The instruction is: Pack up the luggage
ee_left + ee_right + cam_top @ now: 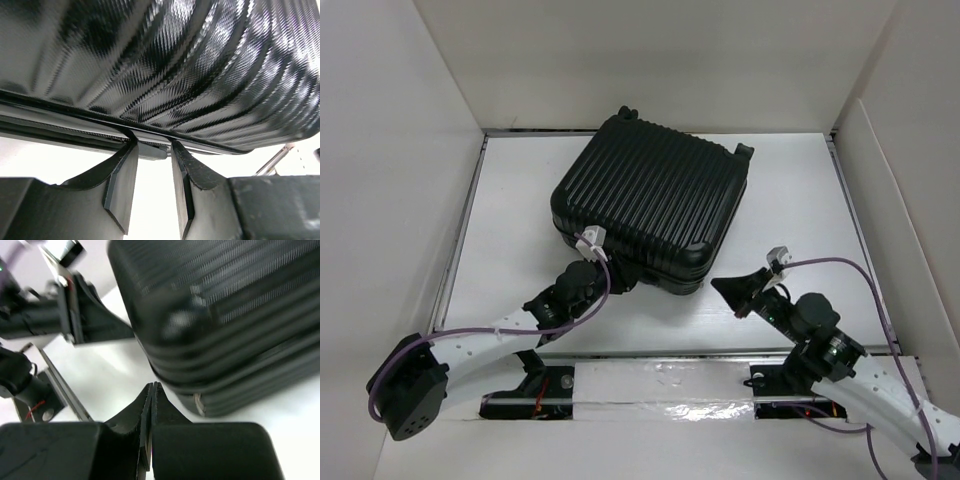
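The luggage (655, 195) is a black ribbed hard-shell suitcase lying closed and flat on the white table, turned at an angle. My left gripper (608, 272) is at its near-left edge. In the left wrist view its jaws (152, 142) are parted, with the fingertips (131, 145) touching the zipper seam under the shell (175, 65). A small grey tab (150, 151) on the seam lies between the tips, not pinched. My right gripper (717, 286) is shut and empty, just off the suitcase's near-right corner (225, 305); its tips (152, 386) are close to the corner, not touching.
White walls (410, 150) enclose the table on the left, back and right. The arm bases and a mounting rail (650, 385) run along the near edge. The left arm's wrist (75, 310) shows in the right wrist view, left of the suitcase.
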You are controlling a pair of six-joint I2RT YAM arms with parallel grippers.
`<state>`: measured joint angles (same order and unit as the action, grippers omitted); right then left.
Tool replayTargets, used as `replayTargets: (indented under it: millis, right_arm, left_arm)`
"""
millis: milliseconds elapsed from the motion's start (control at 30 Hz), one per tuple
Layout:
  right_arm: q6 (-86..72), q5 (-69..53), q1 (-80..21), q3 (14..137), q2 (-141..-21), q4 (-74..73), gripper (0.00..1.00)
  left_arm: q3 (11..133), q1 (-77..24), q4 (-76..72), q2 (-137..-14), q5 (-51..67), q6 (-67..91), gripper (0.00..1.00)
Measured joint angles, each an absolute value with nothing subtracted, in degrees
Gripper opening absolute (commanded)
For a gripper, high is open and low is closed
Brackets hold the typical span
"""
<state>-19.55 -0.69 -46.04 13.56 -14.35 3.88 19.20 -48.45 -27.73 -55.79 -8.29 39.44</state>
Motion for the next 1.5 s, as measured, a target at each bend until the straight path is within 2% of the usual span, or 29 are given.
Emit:
replayTargets:
  millis: [67, 100, 133, 233, 433, 667, 800, 900, 1000, 1033, 1200, 1500]
  right_arm:
    - [-20.62, 3.25, -48.56, 13.34, -13.63, 0.58, 0.08]
    - [-21.10, 4.97, -49.47, 13.37, -14.35, -0.23, 0.20]
    - [-21.56, 6.42, -50.22, 13.43, -15.62, -0.95, 0.29]
    - [-22.11, 10.48, -51.59, 13.98, -24.34, -1.37, 0.42]
    - [-20.69, 15.09, -53.08, 15.33, -40.47, 0.30, 0.48]
    - [-18.81, 17.87, -53.32, 15.35, -44.14, 8.16, 0.48]
    - [-17.76, 18.26, -53.34, 15.14, -45.28, 11.68, 0.47]
    - [-17.45, 17.61, -53.36, 15.11, -46.54, 13.30, 0.43]
    - [-17.45, 16.88, -53.67, 15.07, -47.86, 15.16, 0.30]
    - [-17.47, 16.86, -53.78, 15.07, -48.27, 15.68, 0.21]
    - [-17.93, 16.78, -53.82, 13.69, -49.19, 18.70, 0.01]
    - [-19.40, 20.95, -56.75, 12.88, -47.90, 19.31, 0.00]
  left_arm:
    - [19.20, -48.25, -26.81, -54.33, -8.45, 39.44, 0.30]
    - [19.20, -48.23, -26.33, -53.82, -8.47, 39.44, 0.30]
    - [19.20, -48.21, -25.96, -53.58, -8.43, 39.44, 0.30]
    - [19.20, -48.14, -25.08, -53.54, -7.57, 39.48, 0.30]
    - [19.20, -48.27, -24.88, -53.54, -6.00, 39.62, 0.30]
    - [19.22, -48.97, -24.95, -54.41, -5.32, 39.46, 0.30]
    - [19.25, -49.69, -24.97, -54.41, -5.15, 39.29, 0.30]
    - [19.25, -49.87, -25.30, -54.59, -4.75, 39.18, 0.30]
    - [19.42, -49.89, -26.61, -55.72, -4.38, 39.03, 0.30]
    - [19.53, -49.89, -27.27, -56.40, -4.21, 39.00, 0.30]
    - [21.23, -49.89, -30.76, -61.01, -2.68, 38.63, 0.29]
    - [26.68, -50.15, -31.86, -68.51, -0.64, 37.06, 0.29]
